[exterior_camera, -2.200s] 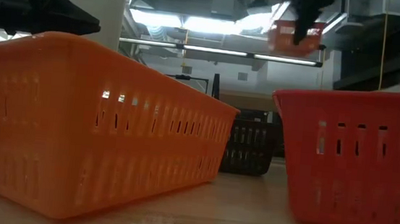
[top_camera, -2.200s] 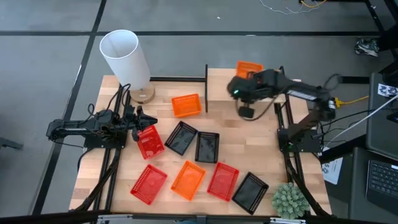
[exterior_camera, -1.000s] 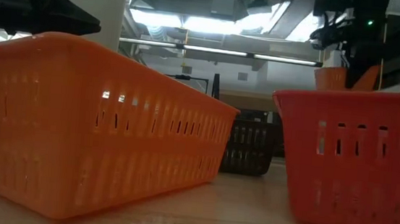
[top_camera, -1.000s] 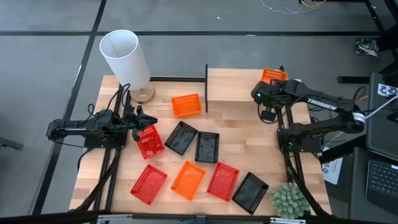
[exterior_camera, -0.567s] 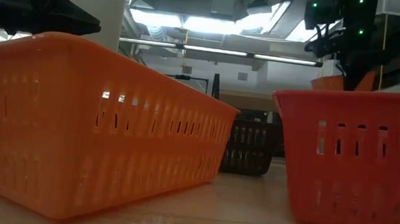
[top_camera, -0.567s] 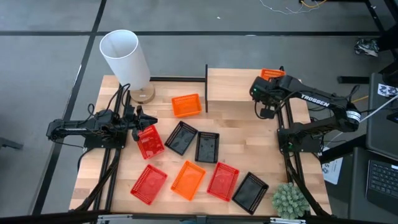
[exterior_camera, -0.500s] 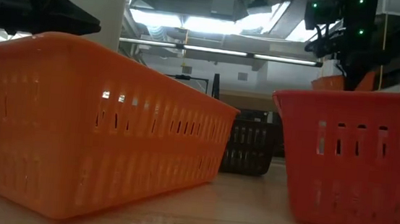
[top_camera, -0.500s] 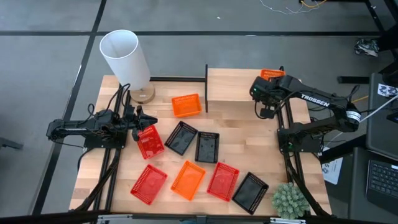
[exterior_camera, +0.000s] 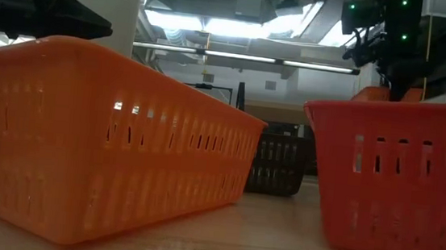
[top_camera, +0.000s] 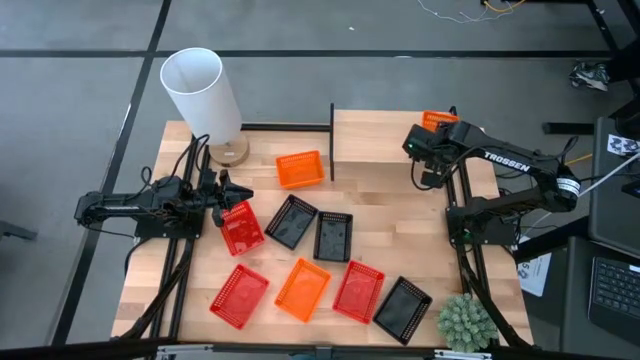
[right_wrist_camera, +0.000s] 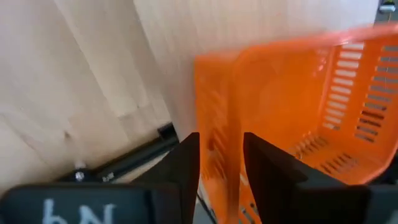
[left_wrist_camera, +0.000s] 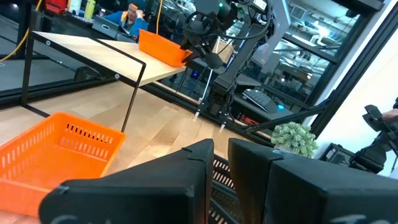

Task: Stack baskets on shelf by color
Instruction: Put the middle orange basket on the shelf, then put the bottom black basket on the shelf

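Orange basket dropped off on the shelf

Right end effector (right_wrist_camera: 221, 162) just spread its fingers around the orange basket (top_camera: 437, 120) wall; it now sits at the shelf's (top_camera: 375, 135) 3 o'clock end, first one placed.

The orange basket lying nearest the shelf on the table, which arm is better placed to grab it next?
Probably the left: the right gripper is at the shelf, farther from that orange basket. The left gripper sits by a red basket.
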You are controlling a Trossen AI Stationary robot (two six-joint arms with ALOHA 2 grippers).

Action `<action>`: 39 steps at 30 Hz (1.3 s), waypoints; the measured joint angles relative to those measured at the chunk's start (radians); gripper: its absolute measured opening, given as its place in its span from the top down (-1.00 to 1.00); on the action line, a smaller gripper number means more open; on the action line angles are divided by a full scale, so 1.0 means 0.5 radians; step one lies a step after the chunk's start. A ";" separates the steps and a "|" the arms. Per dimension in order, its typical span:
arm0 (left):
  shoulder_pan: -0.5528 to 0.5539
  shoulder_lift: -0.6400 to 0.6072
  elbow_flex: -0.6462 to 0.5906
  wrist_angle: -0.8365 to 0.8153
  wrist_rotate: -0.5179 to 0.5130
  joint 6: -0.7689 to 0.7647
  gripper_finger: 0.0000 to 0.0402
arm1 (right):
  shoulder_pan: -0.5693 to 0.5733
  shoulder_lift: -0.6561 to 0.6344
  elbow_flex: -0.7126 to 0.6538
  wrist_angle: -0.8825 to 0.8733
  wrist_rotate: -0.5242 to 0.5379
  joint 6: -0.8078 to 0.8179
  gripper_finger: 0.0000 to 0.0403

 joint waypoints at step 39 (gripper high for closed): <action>0.000 0.000 0.000 -0.003 0.000 0.001 0.80 | 0.366 -0.048 0.498 -0.363 -0.197 0.836 0.36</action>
